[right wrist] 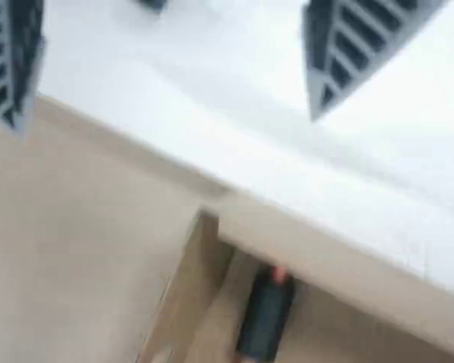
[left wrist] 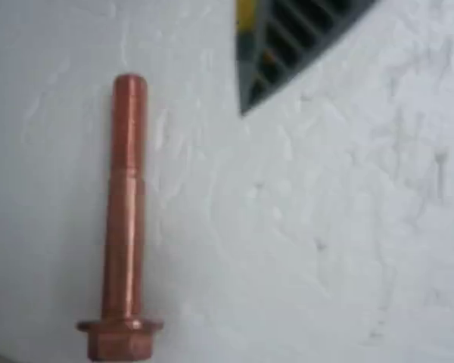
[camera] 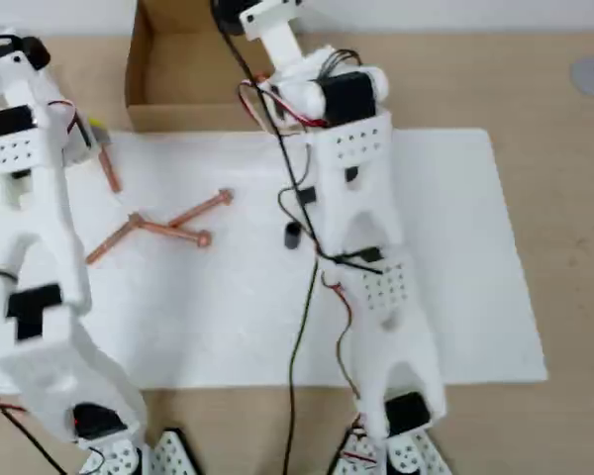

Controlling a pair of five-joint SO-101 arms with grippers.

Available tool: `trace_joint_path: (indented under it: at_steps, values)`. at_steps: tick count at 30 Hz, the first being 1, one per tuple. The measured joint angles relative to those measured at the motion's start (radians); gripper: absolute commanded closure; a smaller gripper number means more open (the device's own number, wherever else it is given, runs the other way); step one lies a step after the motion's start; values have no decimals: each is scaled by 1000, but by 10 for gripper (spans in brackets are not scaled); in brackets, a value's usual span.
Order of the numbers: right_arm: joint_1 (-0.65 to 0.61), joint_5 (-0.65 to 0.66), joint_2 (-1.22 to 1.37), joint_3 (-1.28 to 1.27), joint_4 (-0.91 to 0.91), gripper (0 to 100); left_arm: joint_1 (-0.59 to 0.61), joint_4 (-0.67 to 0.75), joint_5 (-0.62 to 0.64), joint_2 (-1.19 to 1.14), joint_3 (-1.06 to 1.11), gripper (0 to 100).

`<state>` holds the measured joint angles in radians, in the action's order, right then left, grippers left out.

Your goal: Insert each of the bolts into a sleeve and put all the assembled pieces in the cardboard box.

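Your left end effector (camera: 97, 137) sits at the 10 o'clock corner of the white foam sheet (camera: 455, 247) on the wooden worktop (camera: 564, 148). Whether it is apart or together cannot be told. The nearest copper-coloured flanged bolt (camera: 110, 170) lies flat on the foam just at its 5 o'clock, apart from it, with its long axis running roughly 11 to 5. I judge this arm much the nearer for that pick.

In the left wrist view the bolt (left wrist: 125, 219) shows a smooth straight shank and a hexagonal flanged head.

Your right end effector (right wrist: 163, 117) is spread wide and empty above the brown cardboard box (right wrist: 325, 257). One sleeved bolt (right wrist: 265, 318) lies inside the box.

Three more copper bolts (camera: 173, 233) lie loosely crossed mid-sheet, and a short black sleeve (camera: 293, 236) sits at their 3 o'clock.
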<state>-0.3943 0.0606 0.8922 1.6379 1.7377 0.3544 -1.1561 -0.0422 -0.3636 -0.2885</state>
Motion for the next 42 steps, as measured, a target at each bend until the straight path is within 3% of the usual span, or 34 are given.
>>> trace_joint_path:
  at_steps: [13, 21, 25, 29, 34, 42]
  values:
    - [0, 0, -21, 0, 17, 720, -49, -2, 61, -393, -258, 752]
    - [0, 0, -21, 0, 18, 720, -38, -8, 89, -525, -440, 865]
    - [0, 0, -21, 0, 32, 720, -43, -15, 92, -555, -493, 988]
    - [0, 0, -21, 0, 32, 720, -46, -54, 91, -557, -511, 991]
    - [0, 0, -21, 0, 32, 720, -43, -153, 87, -557, -549, 991]
    - [0, 0, -21, 0, 32, 720, -29, -539, 21, -586, -907, 995]
